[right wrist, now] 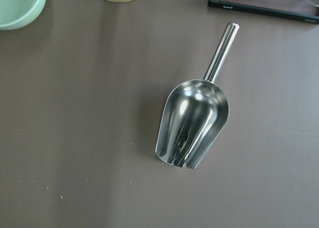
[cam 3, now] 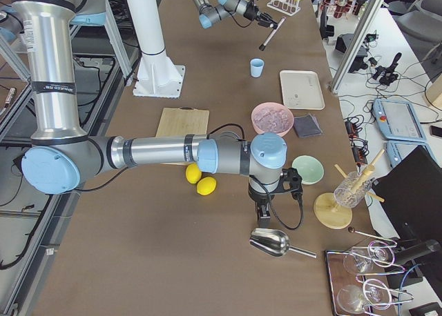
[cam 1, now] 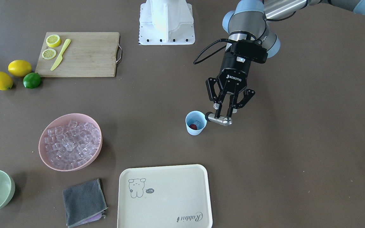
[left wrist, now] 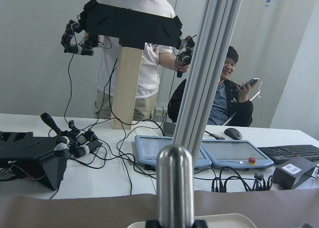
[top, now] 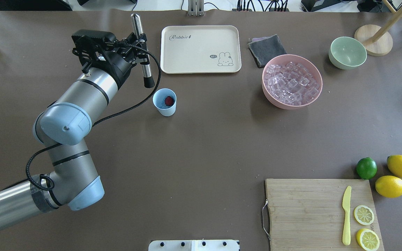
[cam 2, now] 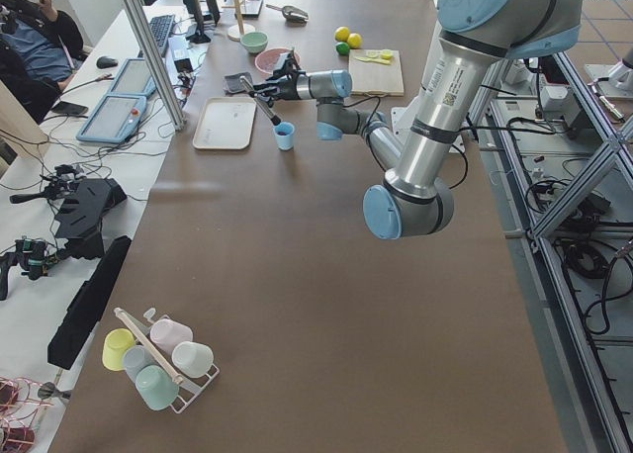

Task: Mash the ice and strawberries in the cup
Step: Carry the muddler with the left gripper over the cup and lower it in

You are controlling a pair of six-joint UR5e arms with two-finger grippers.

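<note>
Left tool (cam 1: 223, 112) clenched on smooth steel muddler rod (top: 146, 66), black tip, tilted, tip just beside small light-blue plastic cup (top: 164, 111) on desk. Tiny red strawberry (top: 168, 100) + clear glassy ice cube (cam 1: 196, 121) inside. Risk: light tapered cup tips/slides if tip hits rim; slick rod may slip. Right tool (cam 3: 262, 209): state can't tell.

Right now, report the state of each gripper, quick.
Left gripper: closed, holding the metal masher.
Right gripper: cannot tell open or closed; it hangs above the scoop.
</note>
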